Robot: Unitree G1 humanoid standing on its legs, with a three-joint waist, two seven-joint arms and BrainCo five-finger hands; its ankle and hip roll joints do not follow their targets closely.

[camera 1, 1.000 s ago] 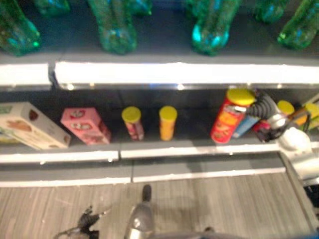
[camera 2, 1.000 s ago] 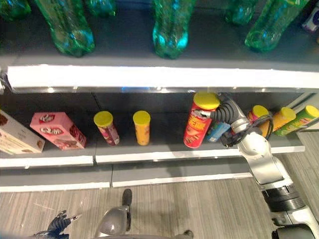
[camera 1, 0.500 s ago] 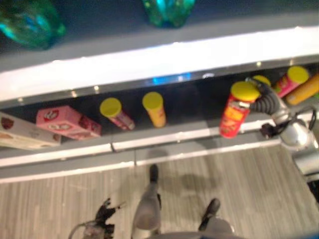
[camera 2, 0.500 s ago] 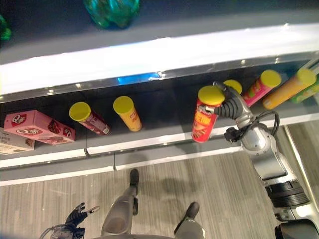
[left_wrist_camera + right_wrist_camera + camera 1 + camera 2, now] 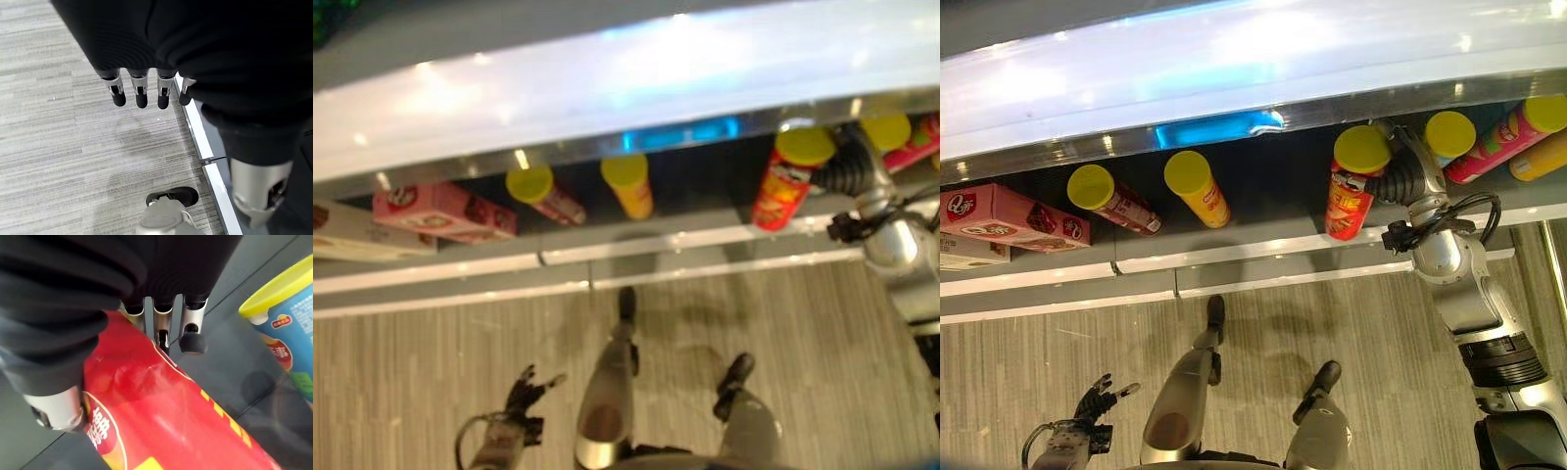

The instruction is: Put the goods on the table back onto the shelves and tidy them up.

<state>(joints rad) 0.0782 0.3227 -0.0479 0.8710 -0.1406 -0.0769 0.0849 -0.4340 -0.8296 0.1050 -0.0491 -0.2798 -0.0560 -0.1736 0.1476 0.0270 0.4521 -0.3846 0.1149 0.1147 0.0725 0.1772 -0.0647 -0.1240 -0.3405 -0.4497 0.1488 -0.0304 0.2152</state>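
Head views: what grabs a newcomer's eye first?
The tall red chip can with its yellow lid, gripped by the right hand on the lower shelf, right of centre. To its left stand two smaller yellow-lidded cans, then a pink box. The left hand hangs open over the floor.

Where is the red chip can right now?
The red chip can stands on the lower shelf toward the robot's right, gripped by the right hand, with a blue can just beyond it.

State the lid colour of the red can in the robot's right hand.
Yellow: the red can's lid shows best in the right eye view, right hand gripping.
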